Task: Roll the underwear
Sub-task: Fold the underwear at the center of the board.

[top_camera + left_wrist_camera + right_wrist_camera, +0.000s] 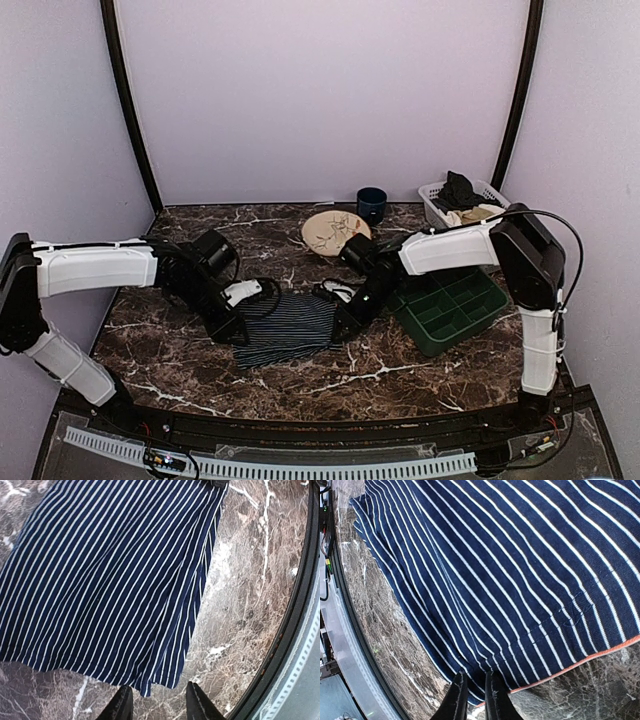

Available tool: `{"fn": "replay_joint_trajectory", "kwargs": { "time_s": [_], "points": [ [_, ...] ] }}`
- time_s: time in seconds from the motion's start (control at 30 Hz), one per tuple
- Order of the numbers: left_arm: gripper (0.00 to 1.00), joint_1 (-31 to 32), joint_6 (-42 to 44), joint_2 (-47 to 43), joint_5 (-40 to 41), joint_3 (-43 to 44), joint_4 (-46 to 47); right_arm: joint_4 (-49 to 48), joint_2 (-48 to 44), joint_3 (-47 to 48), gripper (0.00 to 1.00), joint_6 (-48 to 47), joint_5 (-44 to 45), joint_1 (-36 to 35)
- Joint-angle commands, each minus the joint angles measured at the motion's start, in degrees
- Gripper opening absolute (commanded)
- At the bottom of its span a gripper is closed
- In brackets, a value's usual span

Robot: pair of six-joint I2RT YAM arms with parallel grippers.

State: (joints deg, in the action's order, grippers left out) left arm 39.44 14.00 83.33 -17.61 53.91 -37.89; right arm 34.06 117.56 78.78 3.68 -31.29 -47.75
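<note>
Table (400, 375) is marble, probably slick under cloth. Underwear (290, 328) lies flat mid-table between both arms: light, limp, no stiffness, so I expect it to slide or bunch rather than roll unless kept taut. Left gripper (159, 689) is spread, straddling a cloth corner, nothing clamped. Right gripper (474, 676) is nearly pressed together, pinching the orange-trimmed hem (580, 662). Best hold: hem corners, one per side, roll evenly

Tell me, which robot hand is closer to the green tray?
Right. The right gripper is at the underwear edge nearest the green tray; the left gripper is at the underwear's opposite side.
</note>
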Motion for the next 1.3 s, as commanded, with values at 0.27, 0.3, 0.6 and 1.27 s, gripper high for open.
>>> {"fn": "replay_joint_trajectory", "kwargs": {
  "time_s": [0.27,0.3,0.6,1.27],
  "points": [
    [0.37,4.6,5.8,8.3,5.4,0.0,0.5,1.0,3.2,-2.2,0.14,-0.2,2.1,0.7],
    [0.36,4.8,5.8,8.6,6.6,-0.1,0.6,1.1,3.2,-2.0,0.14,-0.2,2.1,0.8],
    [0.23,5.6,6.2,9.6,12.1,-0.4,0.3,1.3,3.2,-2.1,0.13,-0.3,2.4,1.1],
    [0.0,6.9,9.2,1.1,4.8,0.7,-5.0,1.8,3.9,-1.8,0.13,-0.1,2.9,1.2]
  ]
}}
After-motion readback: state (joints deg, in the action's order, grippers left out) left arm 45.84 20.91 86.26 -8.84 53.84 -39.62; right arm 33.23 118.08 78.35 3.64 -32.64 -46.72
